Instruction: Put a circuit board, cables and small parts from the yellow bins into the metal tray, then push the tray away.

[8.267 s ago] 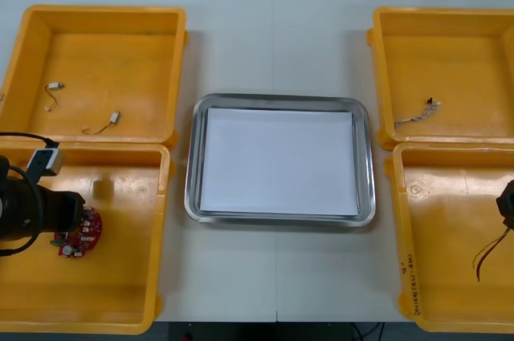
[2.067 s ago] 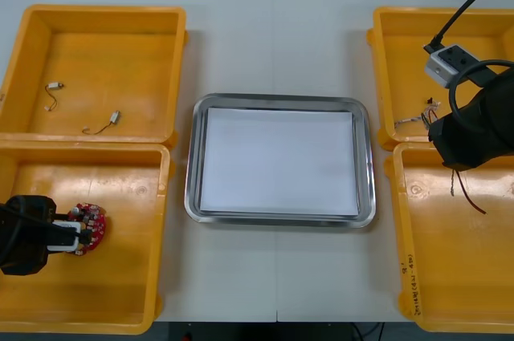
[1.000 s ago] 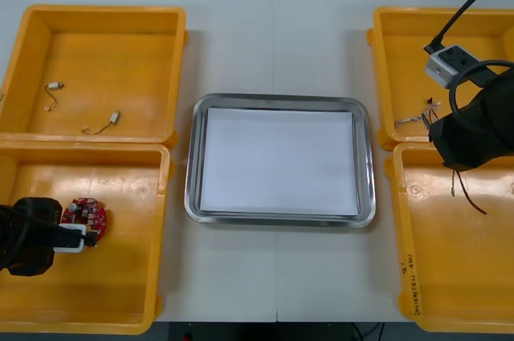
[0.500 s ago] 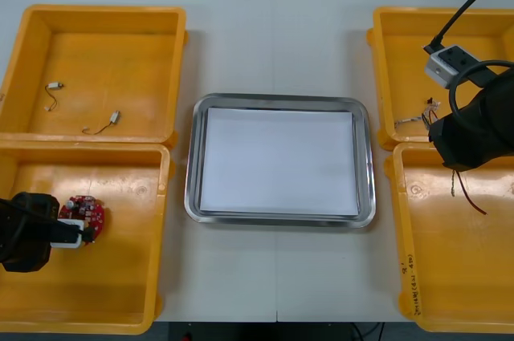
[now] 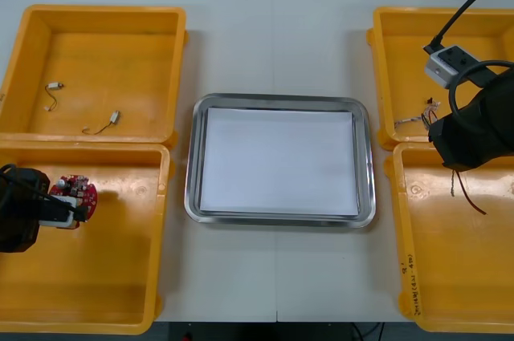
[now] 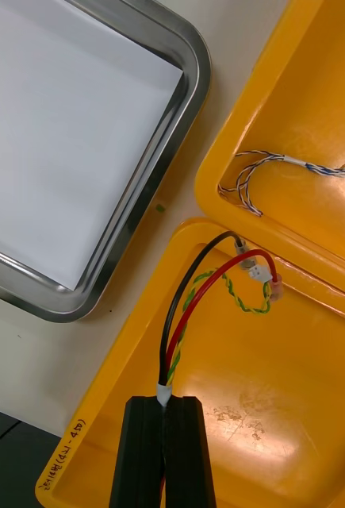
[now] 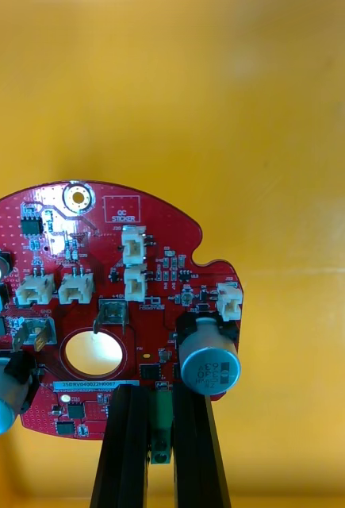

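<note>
Two picks held, none delivered: left gripper [image 7: 158,421], clamped on board [image 7: 116,302] edge, has just raised it off near-left bin [image 5: 120,277] floor, w/ right gripper [image 6: 164,405] still pinched on cable [image 6: 212,294] above near-right bin [image 5: 450,277], so tray [image 5: 277,102] is still empty & carry-over looks next.

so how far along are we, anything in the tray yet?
Done: nothing sits in the metal tray. In hand: left gripper shut on the circuit board over the near left bin; right gripper shut on the red and yellow cable over the near right bin. Left: placing both, the blue and white cable, small wired parts, pushing the tray.
</note>
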Available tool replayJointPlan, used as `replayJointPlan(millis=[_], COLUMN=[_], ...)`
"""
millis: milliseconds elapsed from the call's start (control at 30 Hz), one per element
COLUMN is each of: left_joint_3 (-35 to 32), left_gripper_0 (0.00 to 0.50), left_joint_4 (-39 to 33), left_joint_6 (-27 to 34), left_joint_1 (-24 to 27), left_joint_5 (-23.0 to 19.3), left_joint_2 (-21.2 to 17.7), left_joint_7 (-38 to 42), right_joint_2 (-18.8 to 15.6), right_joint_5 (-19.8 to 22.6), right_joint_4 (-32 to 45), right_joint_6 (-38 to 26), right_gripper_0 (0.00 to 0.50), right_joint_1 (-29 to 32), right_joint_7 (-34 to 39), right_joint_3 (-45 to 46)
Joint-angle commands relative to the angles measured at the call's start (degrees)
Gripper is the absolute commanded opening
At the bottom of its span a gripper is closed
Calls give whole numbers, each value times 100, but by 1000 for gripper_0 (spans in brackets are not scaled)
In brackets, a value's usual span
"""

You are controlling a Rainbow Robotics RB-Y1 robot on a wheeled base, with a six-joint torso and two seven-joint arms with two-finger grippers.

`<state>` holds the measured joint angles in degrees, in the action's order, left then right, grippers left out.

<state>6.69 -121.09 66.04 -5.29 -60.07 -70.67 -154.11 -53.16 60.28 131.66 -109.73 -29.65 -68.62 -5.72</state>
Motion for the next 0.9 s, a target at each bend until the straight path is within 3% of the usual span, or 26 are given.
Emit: replayJointPlan(millis=[33, 333, 567, 900], left_joint_3=[-563, -1144, -1161, -229], left_gripper_0=[0, 0, 0, 0], left_joint_4=[-503, -1250, -1699, -1936], left_joint_6=[568, 1597, 2599, 3618], left_joint_1=[116, 178, 644, 1980], left_joint_5=[-14, 57, 101, 136], left_joint_2=[264, 572, 774, 1152], left_joint_7=[1076, 2324, 3344, 4645], right_joint_2=[43, 43, 43, 43], right_joint_5=[54, 45, 63, 80], right_joint_4=[88, 88, 88, 97], right_joint_6=[-27, -27, -27, -27], right_gripper_0=[0, 0, 0, 0], right_joint_1=[-181, -190, -181, -181], right_joint_7=[85, 85, 85, 85], right_joint_3=[-43, -43, -43, -43])
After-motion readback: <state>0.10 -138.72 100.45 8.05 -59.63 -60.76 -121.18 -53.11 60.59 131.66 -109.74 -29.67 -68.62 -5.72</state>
